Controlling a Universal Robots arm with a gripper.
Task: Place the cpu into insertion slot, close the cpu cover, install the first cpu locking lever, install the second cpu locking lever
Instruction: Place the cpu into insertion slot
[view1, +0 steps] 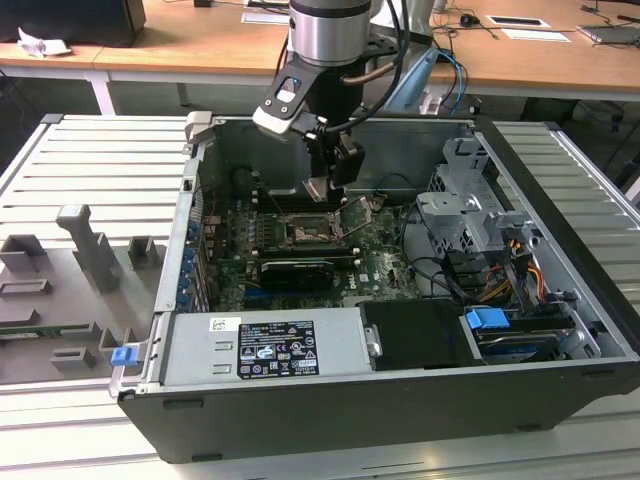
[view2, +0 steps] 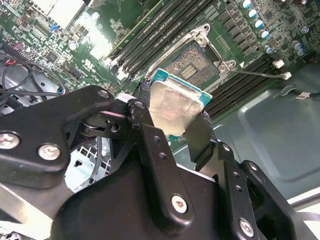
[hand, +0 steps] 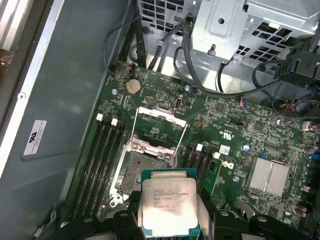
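Grey slatted tabletop (view1: 90, 150) noted, with the open computer case (view1: 300, 420) laid flat on it. Green motherboard (view1: 385, 262) is seen on the case floor. The pincer (view1: 325, 190) is hung inside the case above the board and is held at a wide span on the cpu (view1: 318, 188). The chip is gripped by two opposite edges, pale metal top showing in both wrist views. In the exterior view the insertion slot (view1: 305, 235) is found at about 6 o'clock from the pincer, apart from the chip, no contact. The cpu cover (hand: 159, 111) is flipped open just beside the slot, so the slot is left bare.

Step in hand is judged to be the first one, placing the cpu. The closing and locking steps are not yet done. Seating is judged to call for the chip being squared over the slot, kept level and set down gently, since a skewed drop could damage the contacts.
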